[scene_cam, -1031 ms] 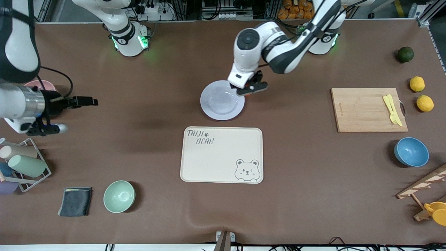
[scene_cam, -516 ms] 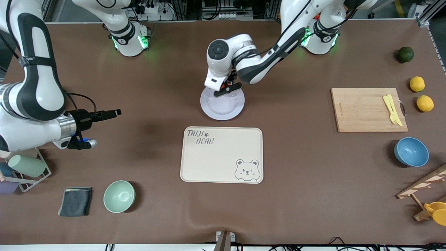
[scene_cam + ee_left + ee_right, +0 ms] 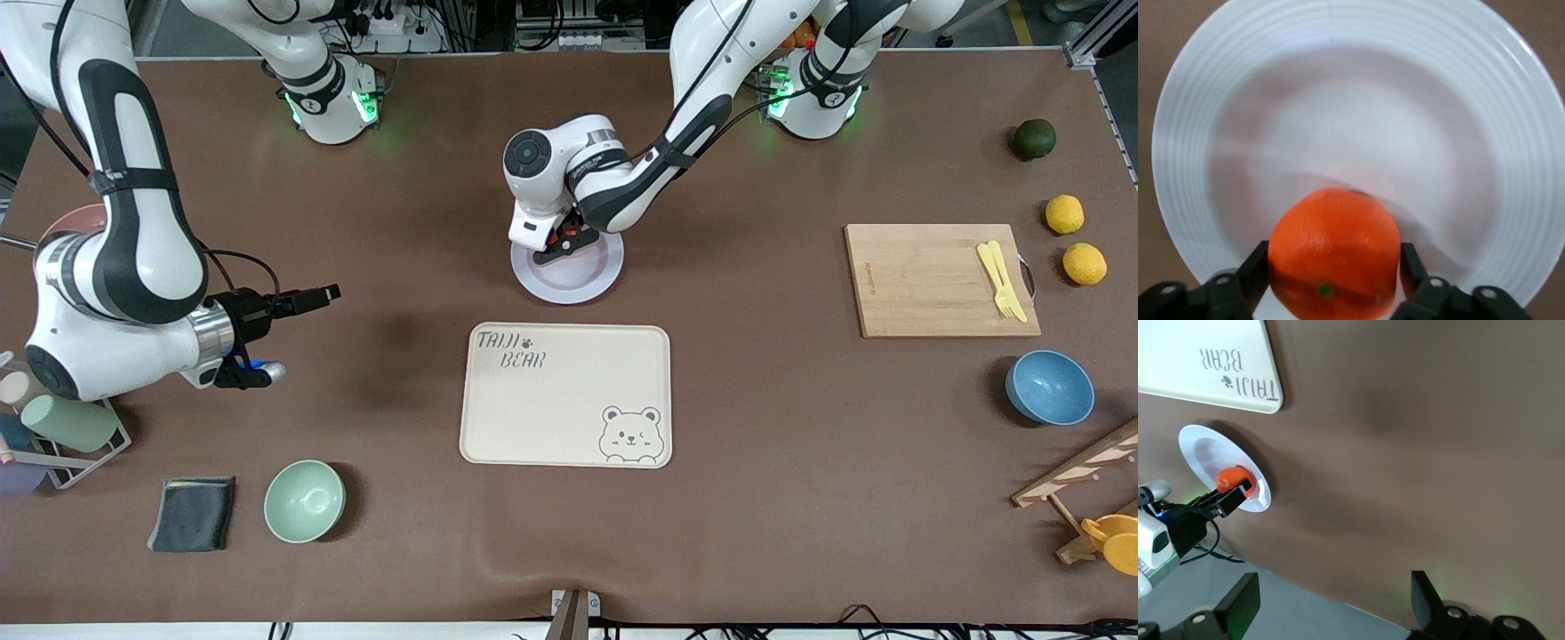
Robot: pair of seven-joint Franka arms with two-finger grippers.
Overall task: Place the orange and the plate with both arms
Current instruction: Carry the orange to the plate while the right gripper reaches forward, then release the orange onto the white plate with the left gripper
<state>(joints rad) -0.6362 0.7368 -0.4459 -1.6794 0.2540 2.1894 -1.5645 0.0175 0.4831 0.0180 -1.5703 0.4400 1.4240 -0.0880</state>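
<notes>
The plate (image 3: 582, 277) lies on the table near its middle, just farther from the camera than the bear tray. My left gripper (image 3: 558, 248) is low over the plate's well, opening to let go of the orange (image 3: 1333, 253). In the left wrist view the orange sits between both fingers (image 3: 1253, 272) with the plate (image 3: 1358, 100) right under it. The right wrist view shows the plate (image 3: 1205, 450) and the orange (image 3: 1233, 478) from afar. My right gripper (image 3: 313, 299) is open and empty above bare table toward the right arm's end; its fingers (image 3: 1238, 603) stand wide apart.
The beige bear tray (image 3: 565, 394) lies nearer the camera than the plate. A cutting board (image 3: 925, 280), two lemons (image 3: 1064, 213), a dark green fruit (image 3: 1034, 139) and a blue bowl (image 3: 1049, 388) are at the left arm's end. A green bowl (image 3: 304, 500), grey cloth (image 3: 192, 514) and cup rack (image 3: 62, 427) are at the right arm's end.
My left gripper has carried the orange from the plate's rim to over its well and come lower. My right gripper has moved toward the middle of the table, still open.
</notes>
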